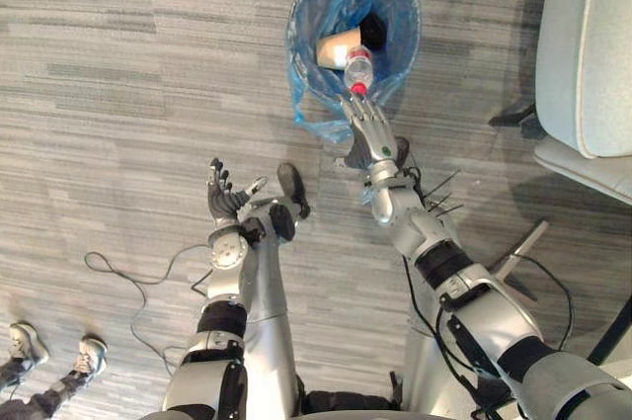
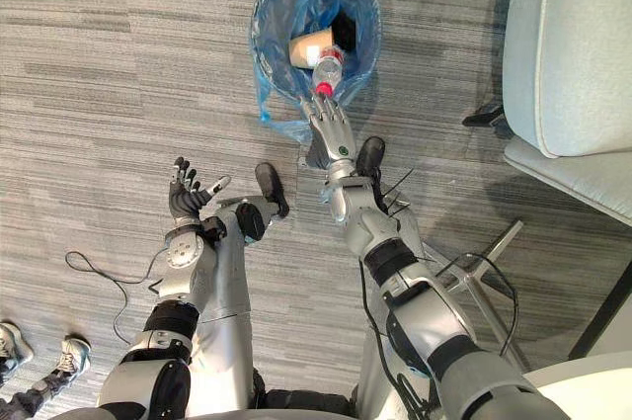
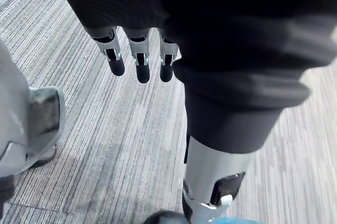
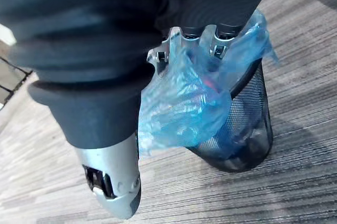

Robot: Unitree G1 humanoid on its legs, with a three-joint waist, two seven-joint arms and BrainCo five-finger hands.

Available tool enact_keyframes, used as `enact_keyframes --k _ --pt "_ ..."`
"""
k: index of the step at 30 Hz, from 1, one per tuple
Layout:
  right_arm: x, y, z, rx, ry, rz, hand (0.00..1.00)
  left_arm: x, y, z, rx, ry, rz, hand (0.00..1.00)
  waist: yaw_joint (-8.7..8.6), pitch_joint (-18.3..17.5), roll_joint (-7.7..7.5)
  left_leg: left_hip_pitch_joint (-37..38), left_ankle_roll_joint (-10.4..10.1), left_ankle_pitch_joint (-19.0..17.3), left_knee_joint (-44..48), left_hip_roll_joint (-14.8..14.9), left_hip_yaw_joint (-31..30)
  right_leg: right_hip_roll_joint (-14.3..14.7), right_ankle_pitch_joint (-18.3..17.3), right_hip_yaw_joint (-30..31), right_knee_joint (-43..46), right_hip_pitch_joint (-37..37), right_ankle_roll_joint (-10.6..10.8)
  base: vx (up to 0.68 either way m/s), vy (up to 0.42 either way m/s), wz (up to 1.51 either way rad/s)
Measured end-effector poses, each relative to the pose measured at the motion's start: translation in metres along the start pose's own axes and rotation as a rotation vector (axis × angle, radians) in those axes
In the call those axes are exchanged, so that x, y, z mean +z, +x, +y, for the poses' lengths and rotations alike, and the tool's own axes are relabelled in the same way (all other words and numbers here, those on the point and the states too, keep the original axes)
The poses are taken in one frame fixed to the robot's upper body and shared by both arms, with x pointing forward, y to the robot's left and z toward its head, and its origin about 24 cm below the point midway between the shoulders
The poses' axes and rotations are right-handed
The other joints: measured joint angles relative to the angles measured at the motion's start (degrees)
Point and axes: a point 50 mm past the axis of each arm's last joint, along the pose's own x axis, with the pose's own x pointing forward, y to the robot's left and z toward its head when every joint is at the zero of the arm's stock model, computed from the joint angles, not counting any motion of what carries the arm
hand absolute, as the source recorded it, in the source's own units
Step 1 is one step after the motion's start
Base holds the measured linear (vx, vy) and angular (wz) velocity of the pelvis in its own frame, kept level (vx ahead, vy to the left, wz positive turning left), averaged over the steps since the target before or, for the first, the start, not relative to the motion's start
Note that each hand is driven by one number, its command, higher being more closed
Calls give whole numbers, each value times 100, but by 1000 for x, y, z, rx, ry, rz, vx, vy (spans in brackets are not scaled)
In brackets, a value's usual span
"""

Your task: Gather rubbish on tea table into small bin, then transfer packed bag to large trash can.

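Nearest me, my left hand (image 1: 225,198) is raised over bare carpet (image 1: 128,64) with its fingers spread and nothing in it. Beyond it, my right hand (image 1: 370,133) reaches out flat to the near rim of the small bin (image 4: 251,116). There the blue bag (image 4: 179,103) lies under the fingers, so I cannot tell whether it has a grip on the film.

The rubbish lies inside the bag, just past that hand. I count one clear bottle (image 1: 359,69) with its red cap towards the hand, one paper cup (image 1: 338,47) and one black item (image 1: 375,30).

A loose flap of bag hangs outside the near rim. The floor to the bin's left is open. To its right stands a pale seat (image 1: 583,54), near the bin but apart from it. Two shoes (image 1: 87,353) of a person show at my far left.
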Motion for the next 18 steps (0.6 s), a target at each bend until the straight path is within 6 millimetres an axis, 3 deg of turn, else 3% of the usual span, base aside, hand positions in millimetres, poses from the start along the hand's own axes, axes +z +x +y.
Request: enact_keyframes --k 6,12,18 --pt "-15 4 -4 28 -43 49 100 12 0 -7 -26 -61 -53 0 40 0 1 -344 46 105 96 -194 -169 -181 -126 20 295 -275 66 -63 5 31" --pt "-12 3 -7 2 42 58 100 12 0 -6 -23 -63 -50 0 36 -1 1 -325 49 124 107 -166 -178 -148 -149 12 257 -246 101 -54 14 -2" --pt "-8 -12 -12 -69 219 63 100 -4 -7 -11 -33 -42 22 0 8 -3 -3 172 -2 202 -107 -141 -185 -84 -82 -54 19 283 -4 -42 7 -2"
